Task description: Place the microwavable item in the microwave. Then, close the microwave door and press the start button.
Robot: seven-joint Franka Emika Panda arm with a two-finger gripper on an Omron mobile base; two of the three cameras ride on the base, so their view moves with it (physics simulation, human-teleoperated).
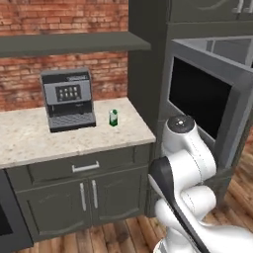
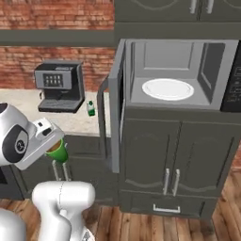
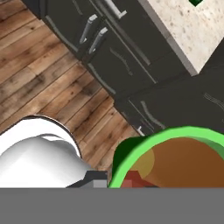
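Gripper (image 2: 55, 141) closed on the green cup (image 2: 58, 151), low at left of the right base view, well short of the microwave (image 2: 176, 61). Turntable (image 2: 167, 89) bare, microwave door (image 2: 114, 106) swung open. Left to do: placing the cup, closing the door, pressing start.

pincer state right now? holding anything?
Pincer: closed on the green cup with brown contents, carried in the air beside the open microwave door.
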